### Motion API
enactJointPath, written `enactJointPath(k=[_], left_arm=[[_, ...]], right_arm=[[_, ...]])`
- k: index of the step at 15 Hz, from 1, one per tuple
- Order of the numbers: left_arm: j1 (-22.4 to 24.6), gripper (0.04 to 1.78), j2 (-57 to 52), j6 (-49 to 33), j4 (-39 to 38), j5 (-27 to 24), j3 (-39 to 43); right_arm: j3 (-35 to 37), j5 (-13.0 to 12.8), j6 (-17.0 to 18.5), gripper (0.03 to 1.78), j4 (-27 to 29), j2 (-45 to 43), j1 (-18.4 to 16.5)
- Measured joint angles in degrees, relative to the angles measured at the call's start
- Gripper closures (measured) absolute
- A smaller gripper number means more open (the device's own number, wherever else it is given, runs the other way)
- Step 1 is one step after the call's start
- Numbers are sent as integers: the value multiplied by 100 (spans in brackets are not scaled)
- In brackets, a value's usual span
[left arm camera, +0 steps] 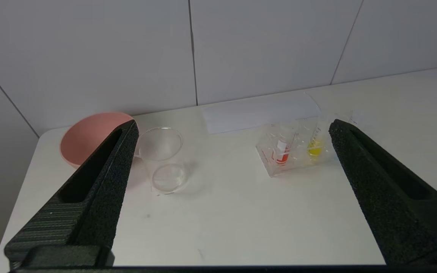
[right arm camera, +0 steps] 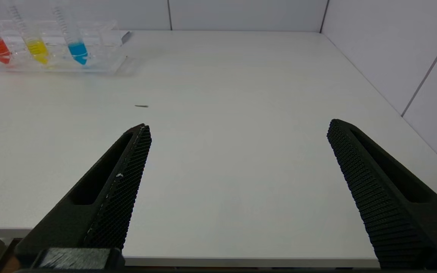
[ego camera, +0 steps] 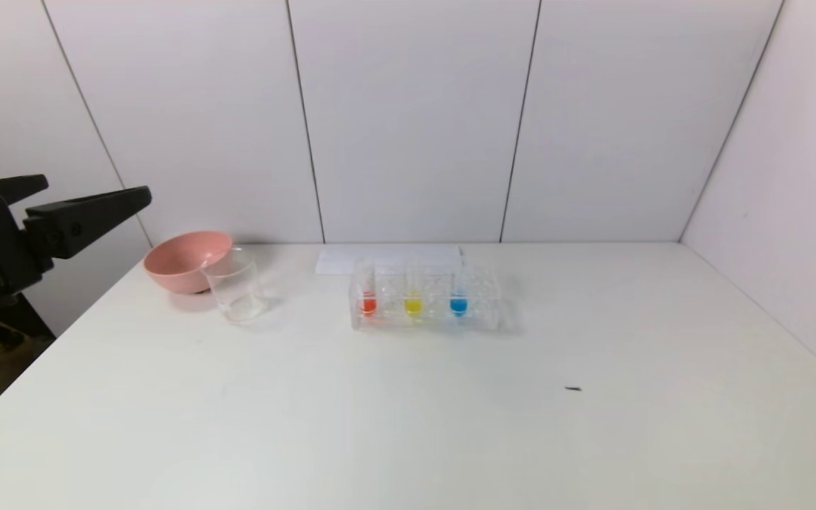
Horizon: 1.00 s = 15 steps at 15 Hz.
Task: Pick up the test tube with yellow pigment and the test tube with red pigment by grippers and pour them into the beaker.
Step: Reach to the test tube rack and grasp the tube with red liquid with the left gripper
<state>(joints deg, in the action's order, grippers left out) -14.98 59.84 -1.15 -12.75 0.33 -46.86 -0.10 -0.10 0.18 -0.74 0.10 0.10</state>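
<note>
No brand or readable wording shows anywhere; the tubes carry only fine graduation marks, too small to read. A clear plastic rack [ego camera: 426, 301] stands toward the back of the smooth white bench [ego camera: 408, 411], holding three slim cone-tipped tubes upright in a row: the test tube with red pigment [ego camera: 367, 303] nearest the robot's left, the test tube with yellow pigment [ego camera: 413, 304] in the middle, and a blue tube [ego camera: 458, 304] on the other side. A white sheet of paper [ego camera: 387, 259] lies flat behind the rack. Well apart to the left sits the clear cylindrical beaker [ego camera: 236, 287], touching or just in front of a matte pink bowl [ego camera: 185, 261]. The left hand [ego camera: 89, 198], black with pointed textured fingers, hangs off the bench's left edge, spread wide and holding nothing. The right hand [right arm camera: 237, 129] hovers over the near right part of the bench, also wide open and empty
</note>
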Motion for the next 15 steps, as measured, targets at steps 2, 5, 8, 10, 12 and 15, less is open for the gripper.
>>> enactJointPath(k=[2,5,8,10,12,15], left_arm=[[-63,6,228,-30,-325,7,127],[-130,6,600,-96,-786,9,325],[-211,6,997,-94,-1125,22,464],[-282,6,1253,-87,-1342,68,522],[-367,6,1480,-98,-1538,85,605],[-552,6,1804,-108,-1930,204,767]], right_arm=[[0,0,0,11,-2,0,-5],[0,0,0,11,0,0,-5],[0,0,0,11,-2,0,-5],[0,0,0,11,-2,0,-5],[0,0,0,11,-2,0,-5],[0,0,0,11,-2,0,-2]])
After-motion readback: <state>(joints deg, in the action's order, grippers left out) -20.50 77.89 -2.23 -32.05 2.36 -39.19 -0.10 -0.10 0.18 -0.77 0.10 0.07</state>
